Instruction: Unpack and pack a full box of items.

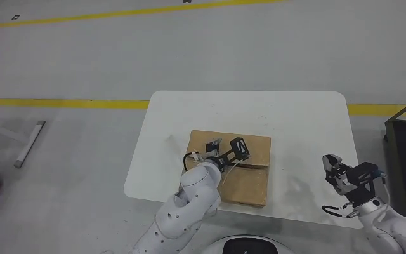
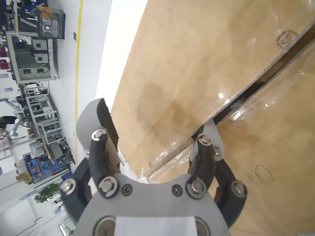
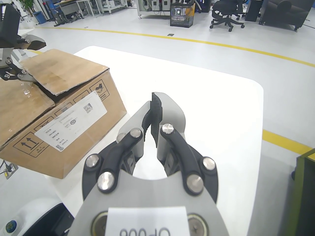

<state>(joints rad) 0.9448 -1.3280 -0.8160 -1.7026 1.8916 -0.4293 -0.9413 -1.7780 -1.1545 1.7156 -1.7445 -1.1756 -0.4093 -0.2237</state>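
A brown cardboard box (image 1: 250, 184) lies on the white table (image 1: 285, 114), its two top flaps meeting at a dark seam (image 2: 270, 72). My left gripper (image 1: 227, 149) is open over the box top. One finger (image 2: 209, 136) sits in the seam and the other (image 2: 98, 121) is off the flap's outer side, so the flap (image 2: 196, 37) lies between them. In the right wrist view this flap (image 3: 61, 74) is raised slightly at the left gripper (image 3: 33, 62). My right gripper (image 3: 153, 99) is shut and empty, above the table's right edge (image 1: 331, 166), apart from the box (image 3: 73, 133).
Clear tape remnants (image 2: 172, 153) hang at the seam's end. A white label (image 3: 71, 121) is on the box side. A dark cabinet (image 1: 396, 146) stands just off the table's right side. Bare table (image 3: 196, 87) lies between the box and the right gripper.
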